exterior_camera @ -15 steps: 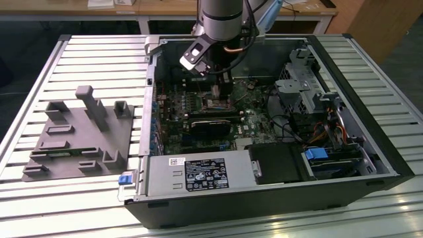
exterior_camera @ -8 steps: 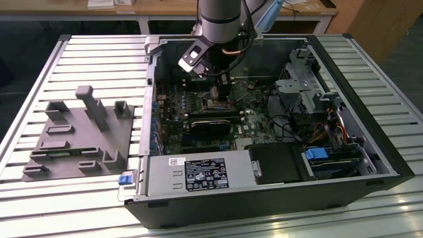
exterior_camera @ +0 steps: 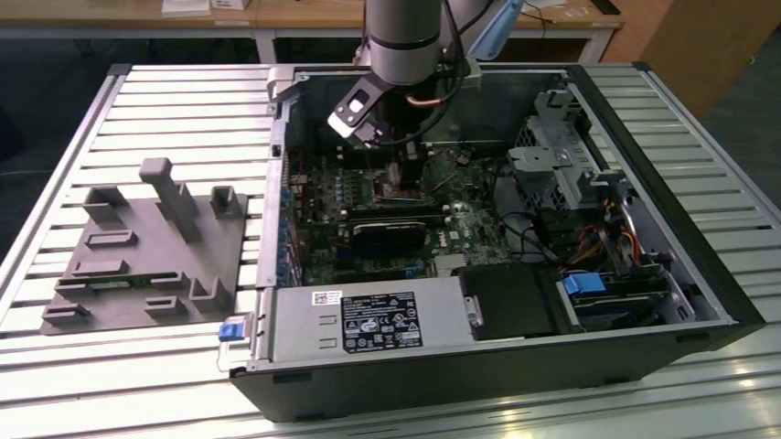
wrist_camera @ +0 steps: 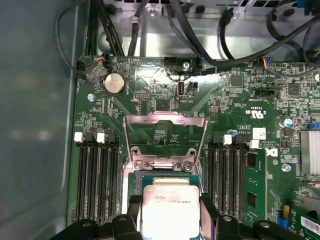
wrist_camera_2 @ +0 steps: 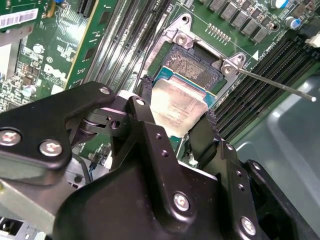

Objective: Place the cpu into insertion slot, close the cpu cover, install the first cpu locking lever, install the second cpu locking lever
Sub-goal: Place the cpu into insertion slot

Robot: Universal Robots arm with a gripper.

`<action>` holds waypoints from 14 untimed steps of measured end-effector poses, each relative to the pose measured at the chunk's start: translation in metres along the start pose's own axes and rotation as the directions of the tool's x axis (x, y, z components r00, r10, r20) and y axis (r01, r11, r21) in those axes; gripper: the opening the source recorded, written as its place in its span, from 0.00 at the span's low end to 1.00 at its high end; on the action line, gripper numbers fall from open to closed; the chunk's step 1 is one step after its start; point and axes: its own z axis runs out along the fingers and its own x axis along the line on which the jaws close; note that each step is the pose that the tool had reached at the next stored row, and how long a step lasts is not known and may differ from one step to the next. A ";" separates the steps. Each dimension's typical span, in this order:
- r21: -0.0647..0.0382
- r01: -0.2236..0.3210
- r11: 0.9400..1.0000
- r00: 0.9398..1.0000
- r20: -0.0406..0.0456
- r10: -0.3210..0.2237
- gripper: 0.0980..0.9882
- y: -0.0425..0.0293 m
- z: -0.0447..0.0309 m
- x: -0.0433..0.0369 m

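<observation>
My gripper is shut on the cpu, a pale silvery square chip pinched between two black fingers. The chip hovers over the near part of the insertion slot, whose dark pin field shows beyond it; whether they touch I cannot tell. The cpu cover, a silvery frame with a large window, stands flipped open past the slot. A thin metal locking lever sticks out sideways from the slot's corner. In the exterior view the arm reaches into the black computer case with the gripper low over the board.
Long black memory slots flank the socket on both sides. Black cables run along the case wall beyond the board. A memory module and a power supply sit in the case. A grey fixture lies on the slatted table.
</observation>
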 end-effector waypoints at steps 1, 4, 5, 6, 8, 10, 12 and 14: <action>0.000 0.000 1.000 1.000 0.000 0.000 0.50 -0.0005 0.0009 0.0001; 0.000 0.000 1.000 1.000 0.000 0.000 0.50 -0.0016 0.0031 0.0003; 0.000 0.000 1.000 1.000 0.000 0.000 0.50 -0.0019 0.0038 0.0003; 0.000 0.000 1.000 1.000 0.000 0.000 0.50 -0.0021 0.0044 0.0003; 0.000 0.000 1.000 1.000 0.000 0.000 0.50 -0.0024 0.0062 0.0003; 0.000 -0.002 1.000 1.000 0.000 0.002 0.50 -0.0027 0.0082 0.0003; 0.000 -0.002 1.000 1.000 0.001 0.002 0.50 -0.0034 0.0105 0.0003; 0.000 -0.001 1.000 1.000 0.002 0.001 0.50 -0.0041 0.0130 0.0003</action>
